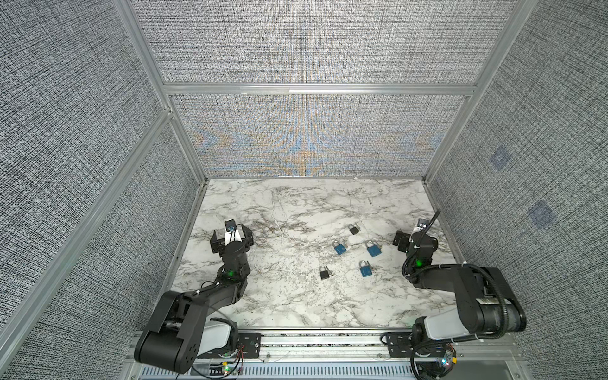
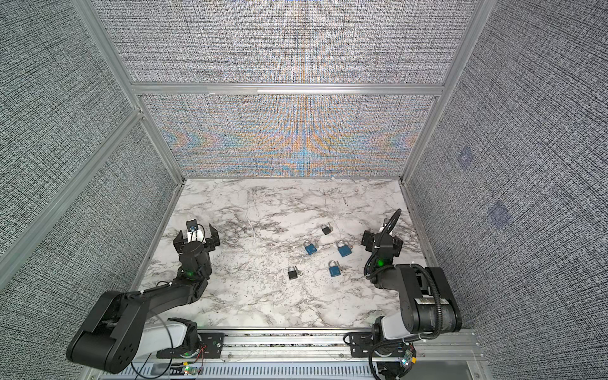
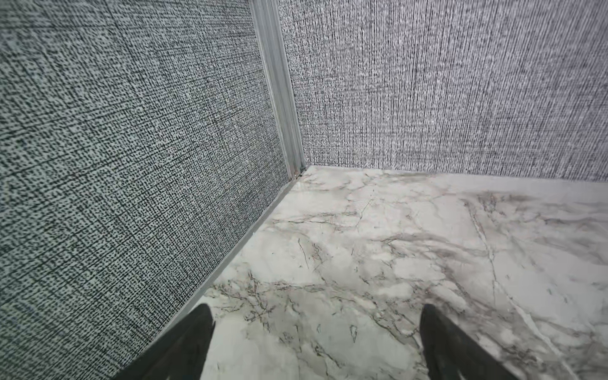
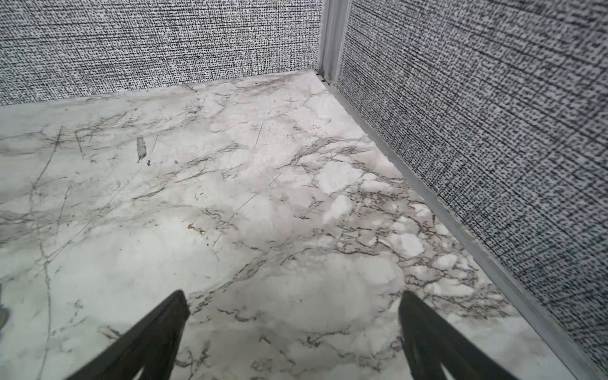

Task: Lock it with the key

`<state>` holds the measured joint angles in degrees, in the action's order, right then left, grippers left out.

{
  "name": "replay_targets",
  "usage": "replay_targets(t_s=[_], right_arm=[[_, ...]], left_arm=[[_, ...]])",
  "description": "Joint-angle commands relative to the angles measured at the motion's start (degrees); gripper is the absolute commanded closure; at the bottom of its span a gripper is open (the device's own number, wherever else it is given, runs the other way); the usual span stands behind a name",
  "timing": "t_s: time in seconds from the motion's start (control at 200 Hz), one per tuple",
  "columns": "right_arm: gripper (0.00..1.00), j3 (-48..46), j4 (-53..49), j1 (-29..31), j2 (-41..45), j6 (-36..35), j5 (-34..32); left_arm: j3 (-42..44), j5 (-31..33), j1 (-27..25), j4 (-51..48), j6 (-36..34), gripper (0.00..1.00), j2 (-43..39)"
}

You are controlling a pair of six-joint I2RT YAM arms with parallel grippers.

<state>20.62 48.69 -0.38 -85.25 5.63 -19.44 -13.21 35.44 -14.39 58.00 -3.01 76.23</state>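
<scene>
Padlocks [image 2: 334, 269]: five lie flat on the marble tabletop [image 1: 279, 302], right of the middle, each apart from the others.
Black pair: the rear black padlock [image 1: 353, 229] lies farthest back. The front black padlock [image 1: 324, 273] lies nearest the middle of the table.
Blue trio: the left blue padlock [image 1: 340, 247] and the right blue padlock [image 1: 373, 249] lie side by side. The front blue padlock [image 1: 365, 269] lies nearer the arm bases.
Key: too small to make out in both top views.
Left gripper [image 3: 316, 307]: jaws spread wide with nothing between them, over bare marble by the left fabric wall [image 3: 131, 164], well apart from every padlock.
Right gripper [image 4: 293, 294]: jaws spread wide and holding nothing, over bare marble near the right wall. The right blue padlock is its nearest.
</scene>
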Motion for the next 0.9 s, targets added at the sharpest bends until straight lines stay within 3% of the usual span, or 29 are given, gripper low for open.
replay_targets(t_s=[0.0,0.075,0.13,0.2,0.565,0.75,0.805,0.895], right_arm=[[0.01,-0.2,3.9,-0.4,-0.4,-0.6,3.2],[0.01,-2.4,8.2,-1.0,-1.5,-0.5,5.5],[0.01,-4.5,15.0,-1.2,-3.4,-1.0,6.1],[0.01,-3.9,12.0,-1.2,-2.4,-0.8,6.3],[0.01,-3.8,12.7,-1.1,-3.0,-0.9,6.2],[0.01,-3.8,12.7,-1.2,-3.1,-0.9,6.2],[0.01,-3.8,12.7,-1.2,-3.1,-1.0,6.2],[0.01,-3.7,12.7,-1.1,-3.1,-1.0,6.1]], left_arm=[[1.3,-1.6,0.9,13.6,-3.5,0.01,4.5],[2.0,-7.3,1.7,15.8,-3.8,0.01,7.6],[2.2,-8.0,2.1,19.7,-4.8,0.00,10.2],[1.6,-9.8,3.1,14.6,-2.5,0.01,8.2],[-0.3,-19.3,8.0,9.8,0.3,0.01,8.3],[2.5,-28.1,11.6,15.2,2.1,0.01,10.2],[3.8,-28.9,11.7,21.0,0.9,0.00,12.2],[2.7,-28.7,11.7,16.5,2.0,0.01,10.8]])
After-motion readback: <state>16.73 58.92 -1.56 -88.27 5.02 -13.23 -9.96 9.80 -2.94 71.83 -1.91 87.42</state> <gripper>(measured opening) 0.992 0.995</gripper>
